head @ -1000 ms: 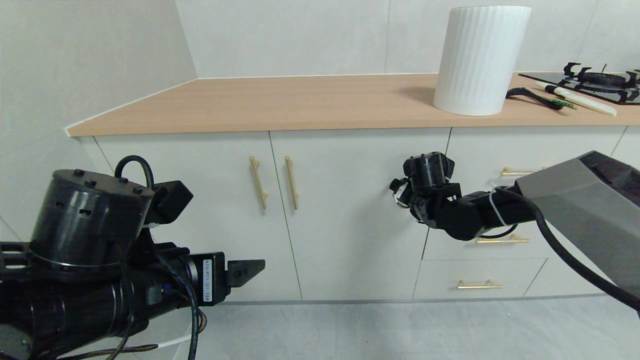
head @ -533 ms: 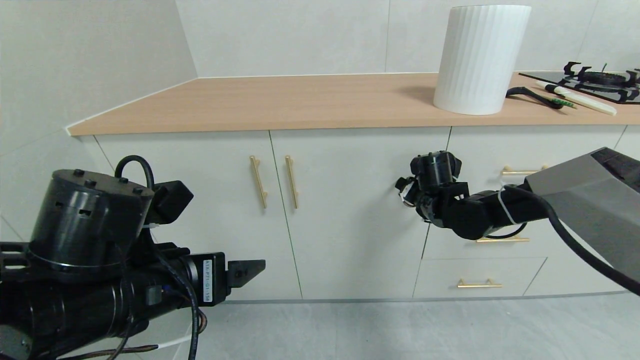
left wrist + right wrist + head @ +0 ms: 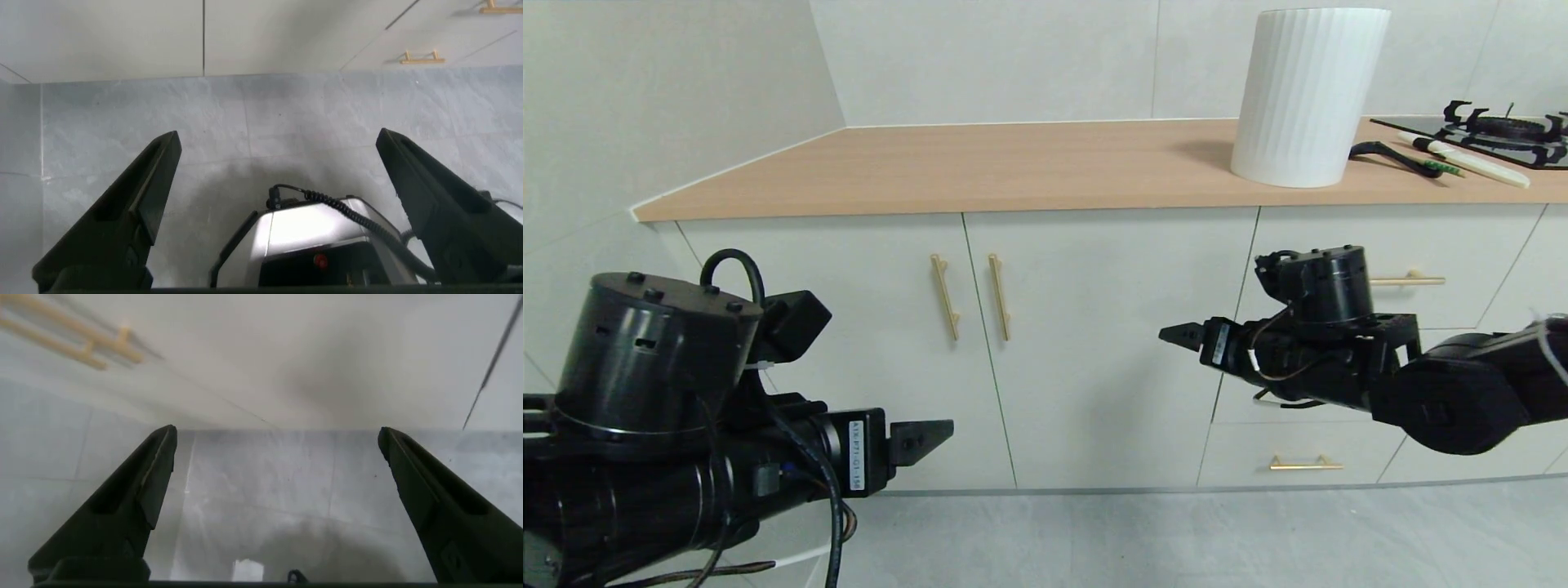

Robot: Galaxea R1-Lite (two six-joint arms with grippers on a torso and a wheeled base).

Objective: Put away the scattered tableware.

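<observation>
The scattered tableware lies at the far right of the wood-grain counter (image 3: 980,167): a curved black utensil (image 3: 1388,153) and a long white utensil (image 3: 1486,168), just beside a tall white ribbed container (image 3: 1307,98) and near the black stove grate (image 3: 1503,126). Below are flat pale cabinet doors with slim brass handles (image 3: 943,296).

The left hand (image 3: 278,137) hangs low before the cabinets, its two black wedge-shaped fingers spread wide and holding nothing, over grey floor tiles (image 3: 245,106). The right hand (image 3: 276,430) is likewise spread and holding nothing.

Since a second ago the right arm has pulled back toward the right and turned its wrist, so its hand now points left along the cabinet front. The left arm has stayed almost still.
</observation>
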